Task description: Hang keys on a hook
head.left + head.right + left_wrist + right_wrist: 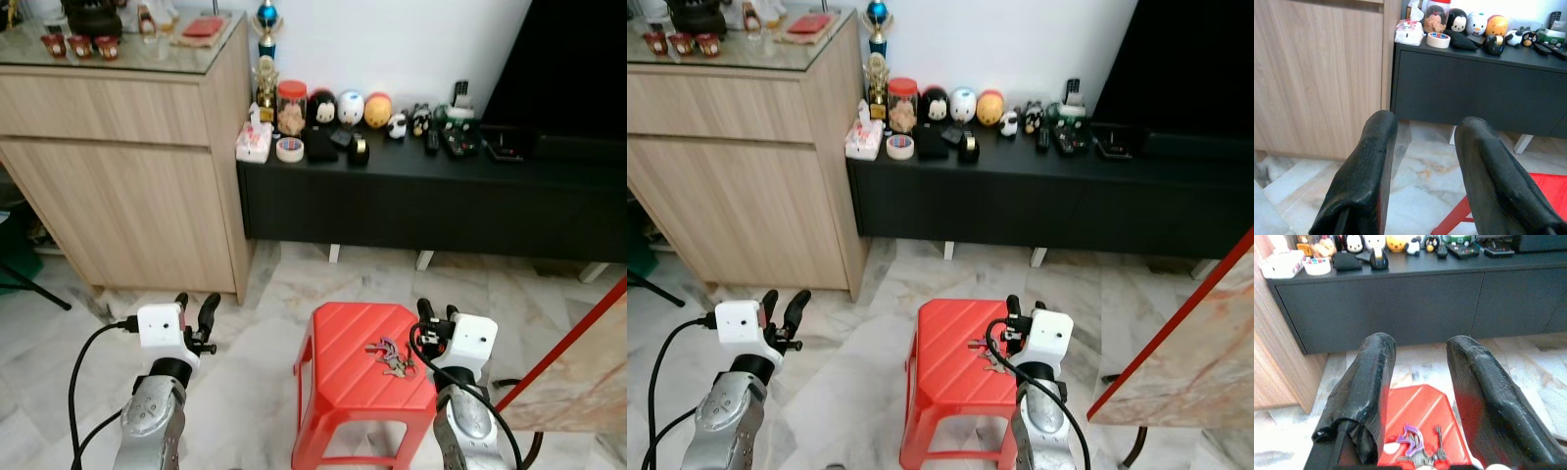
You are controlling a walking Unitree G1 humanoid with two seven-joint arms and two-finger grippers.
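Ribbed red plastic stool (345, 372) carries metal keys (389, 356); right gripper (438, 315) and left gripper (195, 305) both gape, empty.

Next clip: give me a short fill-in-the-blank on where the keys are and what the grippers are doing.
1. The keys lie on top of a ____ plastic stool.
2. The right gripper, beside the keys, has its fingers ____.
3. The left gripper hovers over the marble floor, holding ____.
4. The roll of tape sits on the low ____ cabinet.

Missing words: red; open; nothing; black
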